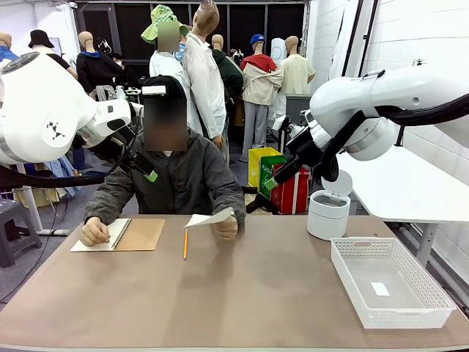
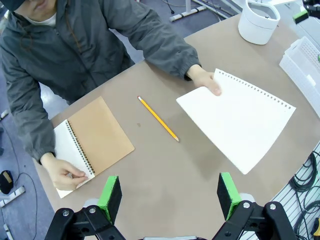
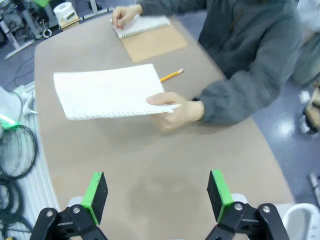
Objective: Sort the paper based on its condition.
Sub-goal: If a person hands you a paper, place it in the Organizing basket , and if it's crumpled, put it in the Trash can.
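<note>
- The paper (image 2: 240, 117) is a plain white sheet with a row of small holes along one edge. It looks flat and smooth.
- The person at the far side of the table (image 1: 220, 293) holds the paper at one corner with one hand (image 2: 206, 81), and the sheet is lifted above the table surface, not lying on it. In the front view the paper (image 1: 209, 218) is seen almost edge-on, near the middle of the far edge of the table.
- The other hand of the person (image 2: 62, 172) rests on the open page of the spiral notebook (image 2: 92, 140), which has a brown cover and lies flat on the table.
- A yellow pencil (image 2: 158, 118) lies on the table between the notebook and the paper, touching neither.
- The left gripper (image 2: 170, 196) is released: its two green pads are wide apart with nothing between them, high above the table.
- The right gripper (image 3: 156, 196) is released too, its jaws wide and holding nothing, above the bare table near the person's arm.
- A white plastic basket (image 1: 392, 282) stands on the robot's right side of the table, and a small white paper piece lies in it.
- A round white bin (image 1: 327, 213) with its lid up stands just behind the basket, well apart from the paper.
</note>
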Controlling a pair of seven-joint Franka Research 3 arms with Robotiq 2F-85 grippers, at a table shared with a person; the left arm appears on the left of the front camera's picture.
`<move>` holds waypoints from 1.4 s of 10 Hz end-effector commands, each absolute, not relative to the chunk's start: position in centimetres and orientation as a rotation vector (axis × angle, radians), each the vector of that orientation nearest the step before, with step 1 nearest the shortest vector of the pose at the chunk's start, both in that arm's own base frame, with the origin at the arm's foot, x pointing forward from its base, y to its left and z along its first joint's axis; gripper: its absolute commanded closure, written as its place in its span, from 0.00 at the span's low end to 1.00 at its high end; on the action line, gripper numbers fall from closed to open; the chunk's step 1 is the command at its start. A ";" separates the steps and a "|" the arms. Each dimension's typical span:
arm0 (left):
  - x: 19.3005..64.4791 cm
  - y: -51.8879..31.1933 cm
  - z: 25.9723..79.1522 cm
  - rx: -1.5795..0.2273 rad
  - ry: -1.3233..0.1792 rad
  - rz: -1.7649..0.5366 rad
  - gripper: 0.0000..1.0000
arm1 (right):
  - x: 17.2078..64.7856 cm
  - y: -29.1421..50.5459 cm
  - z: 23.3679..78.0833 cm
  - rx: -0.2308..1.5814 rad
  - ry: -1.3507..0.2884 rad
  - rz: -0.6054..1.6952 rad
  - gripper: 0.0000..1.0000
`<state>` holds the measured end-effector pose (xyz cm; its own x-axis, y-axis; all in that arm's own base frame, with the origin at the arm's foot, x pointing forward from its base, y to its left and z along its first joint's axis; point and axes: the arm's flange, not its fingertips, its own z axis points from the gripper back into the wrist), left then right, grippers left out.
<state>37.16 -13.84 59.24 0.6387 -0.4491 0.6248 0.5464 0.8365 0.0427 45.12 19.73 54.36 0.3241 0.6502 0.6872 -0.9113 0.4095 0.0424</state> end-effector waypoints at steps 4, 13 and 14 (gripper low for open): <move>37.2 -13.7 59.4 -0.158 -0.671 -0.569 0.00 | 48.0 19.8 53.5 0.677 -0.251 0.620 0.00; 37.2 -13.7 59.4 -0.158 -0.671 -0.569 0.00 | 48.6 19.6 52.3 0.722 -0.174 0.521 0.00; 37.2 -13.7 59.4 -0.158 -0.671 -0.569 0.00 | 49.1 19.3 51.6 0.773 -0.119 0.421 0.00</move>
<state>37.16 -13.84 59.25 0.6386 -0.4490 0.6250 0.5463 0.8365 0.0428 48.14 19.38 51.81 0.8531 0.4056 0.3281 -0.5213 0.6374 0.5674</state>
